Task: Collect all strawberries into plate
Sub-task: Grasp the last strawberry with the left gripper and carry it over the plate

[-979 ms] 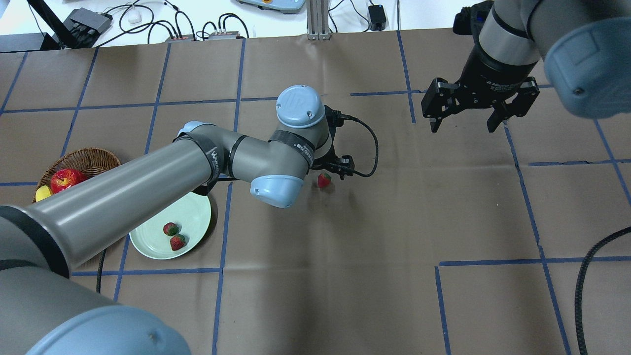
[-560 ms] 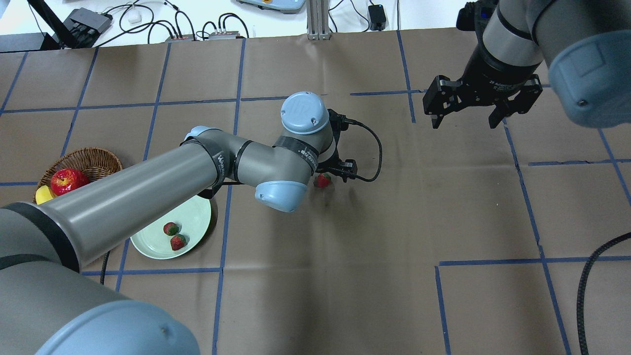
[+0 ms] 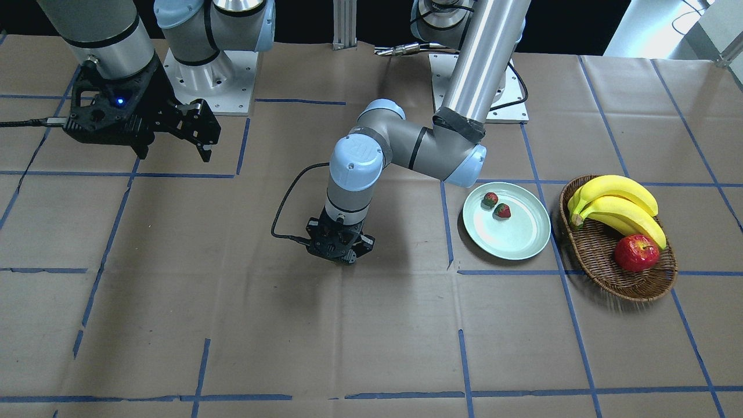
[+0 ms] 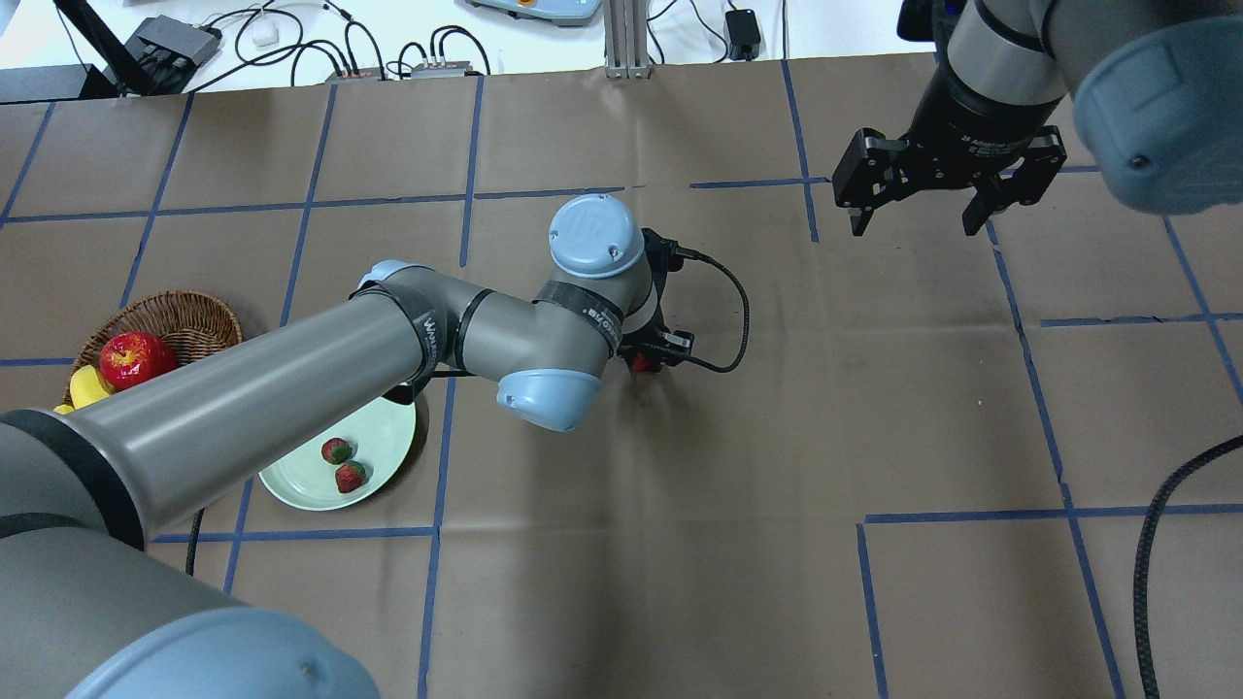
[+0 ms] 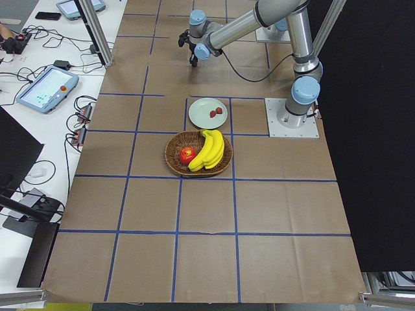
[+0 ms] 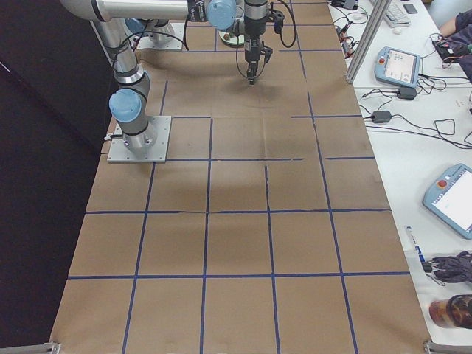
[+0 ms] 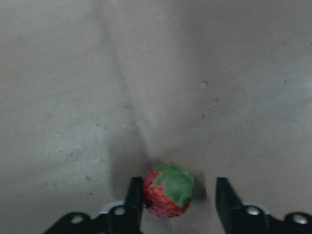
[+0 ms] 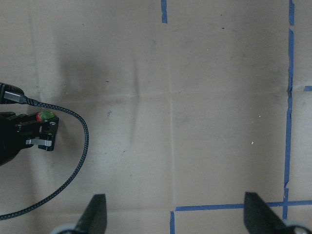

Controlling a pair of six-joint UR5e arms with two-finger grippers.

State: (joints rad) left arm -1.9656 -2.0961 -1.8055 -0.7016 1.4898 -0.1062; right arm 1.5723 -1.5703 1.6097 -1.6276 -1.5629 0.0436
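Overhead view. Plate (image 4: 291,490): on surface (image 4: 680,534), 8 o'clock of left hand (image 4: 646,363). On plate: first strawberry (image 4: 337,450), just beside second strawberry (image 4: 350,476) at its 11 o'clock. Third strawberry (image 7: 168,191): on surface, between left hand's fingers (image 7: 134,195). Basket (image 4: 189,316): near plate at 10 o'clock, holding apple (image 4: 131,354) and bananas (image 3: 618,203). Right hand (image 4: 913,229): 2 o'clock of left hand, well apart.

This was a robotics lab. In the left side view, a table (image 5: 194,259) papered brown and gridded with blue tape (image 5: 149,232) carried an arm base (image 5: 288,116) bolted to a metal plate (image 5: 275,129). Teach pendants (image 5: 42,91) lay on white benches at the frame's left. Cables (image 4: 291,44) and an aluminium post (image 4: 621,39) lined the overhead view's top edge.
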